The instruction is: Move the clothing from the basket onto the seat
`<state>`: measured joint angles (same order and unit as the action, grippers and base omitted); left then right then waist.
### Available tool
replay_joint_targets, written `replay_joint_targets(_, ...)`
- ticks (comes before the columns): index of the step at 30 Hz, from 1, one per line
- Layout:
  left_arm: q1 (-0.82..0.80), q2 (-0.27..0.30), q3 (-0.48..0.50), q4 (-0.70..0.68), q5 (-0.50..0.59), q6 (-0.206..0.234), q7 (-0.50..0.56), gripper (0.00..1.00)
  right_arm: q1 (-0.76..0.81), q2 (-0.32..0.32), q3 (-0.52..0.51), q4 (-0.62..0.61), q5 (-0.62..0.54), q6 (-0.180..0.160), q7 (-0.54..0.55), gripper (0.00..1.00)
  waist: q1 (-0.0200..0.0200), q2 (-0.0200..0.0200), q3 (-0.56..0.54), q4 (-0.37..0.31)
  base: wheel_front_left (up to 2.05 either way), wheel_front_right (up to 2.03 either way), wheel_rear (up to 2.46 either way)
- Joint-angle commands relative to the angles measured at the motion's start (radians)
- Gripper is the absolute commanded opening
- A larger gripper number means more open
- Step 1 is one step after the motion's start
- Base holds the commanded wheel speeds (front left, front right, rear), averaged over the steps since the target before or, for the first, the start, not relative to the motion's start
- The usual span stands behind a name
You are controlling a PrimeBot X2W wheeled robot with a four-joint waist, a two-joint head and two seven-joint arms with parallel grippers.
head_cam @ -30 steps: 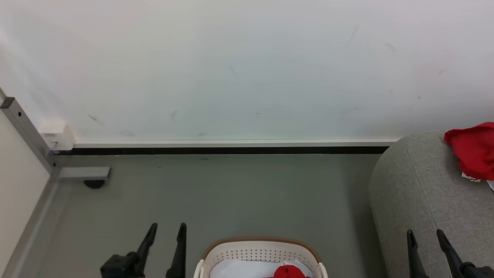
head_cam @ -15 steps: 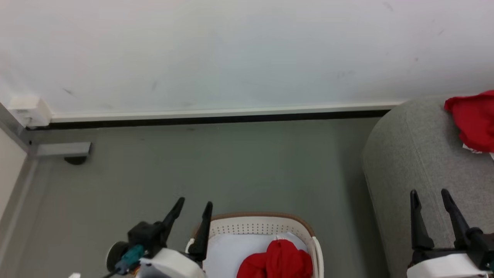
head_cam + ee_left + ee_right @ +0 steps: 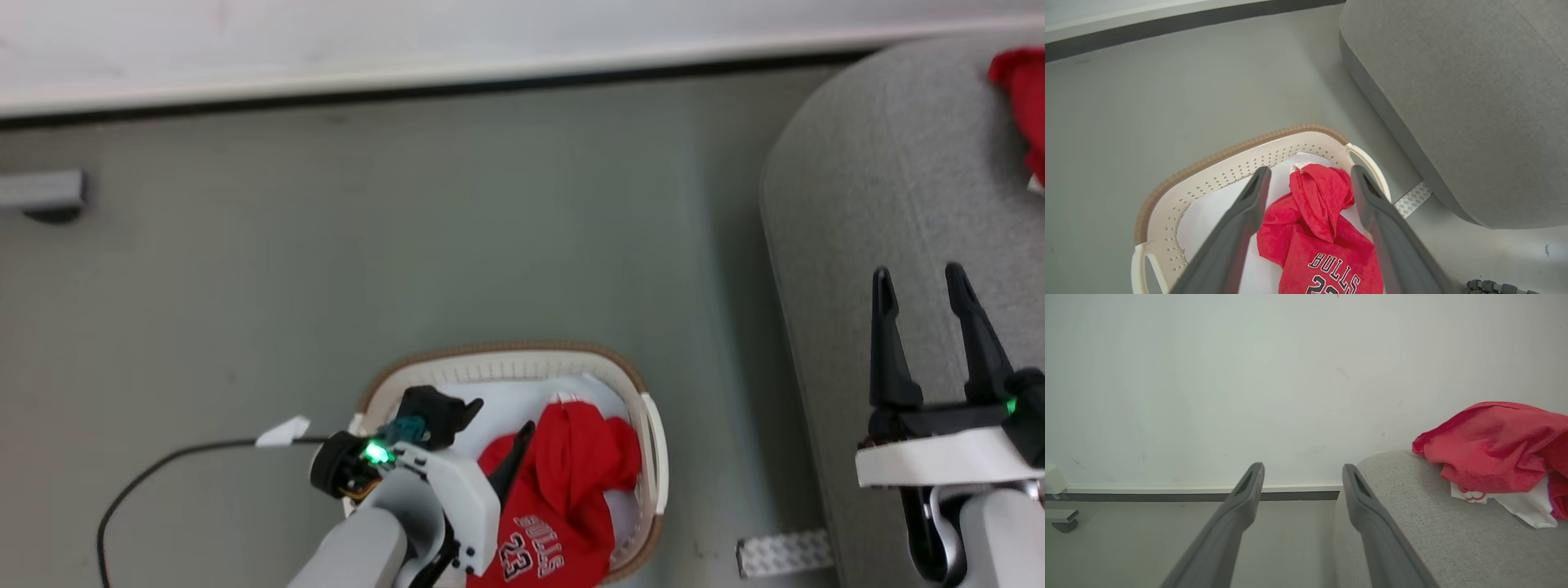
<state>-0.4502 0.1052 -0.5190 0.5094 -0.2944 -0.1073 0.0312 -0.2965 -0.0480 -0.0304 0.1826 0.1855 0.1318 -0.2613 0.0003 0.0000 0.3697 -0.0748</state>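
Left end effector (image 3: 1310,170) (fingers wide apart, empty) poised over the red jersey (image 3: 1327,241) in the basket (image 3: 1229,163)

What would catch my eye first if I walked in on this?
The bright red BULLS 23 jersey, crumpled in the white basket on the grey floor, with the left gripper open over it. A second red garment lies on the big grey seat to the right.

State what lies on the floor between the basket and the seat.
Grey floor with one pale patterned strip by the seat; head and left wrist views show it.
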Motion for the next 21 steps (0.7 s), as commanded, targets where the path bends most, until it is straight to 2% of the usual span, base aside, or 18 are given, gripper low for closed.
replay_joint_targets(1, -0.037, 0.0, -0.012, 0.032, 0.001, -0.005, 0.013, 1.0, -0.032, -0.001, 0.009, -0.011, 0.008, -0.002, -0.003, 1.0, -0.0003, 0.0, 0.103, -0.032, 0.0, 0.0, 0.0)
replay_joint_targets(8, -0.151, -0.007, -0.081, 0.218, -0.014, -0.022, 0.075, 1.0, -0.118, -0.001, 0.04, -0.042, 0.027, -0.002, -0.003, 1.0, -0.0003, 0.0, 0.253, -0.067, 0.0, 0.0, 0.0)
replay_joint_targets(14, -0.24, -0.006, -0.125, 0.357, -0.037, -0.024, 0.068, 1.0, -0.173, -0.001, 0.062, -0.071, 0.045, -0.002, -0.003, 1.0, -0.0003, 0.0, 0.366, -0.097, 0.0, 0.0, 0.0)
replay_joint_targets(21, -0.355, 0.014, -0.215, 0.441, -0.109, -0.024, 0.047, 1.0, -0.213, -0.001, 0.058, -0.113, 0.049, -0.002, -0.003, 1.0, -0.0003, 0.0, 0.496, -0.112, 0.0, 0.0, 0.0)
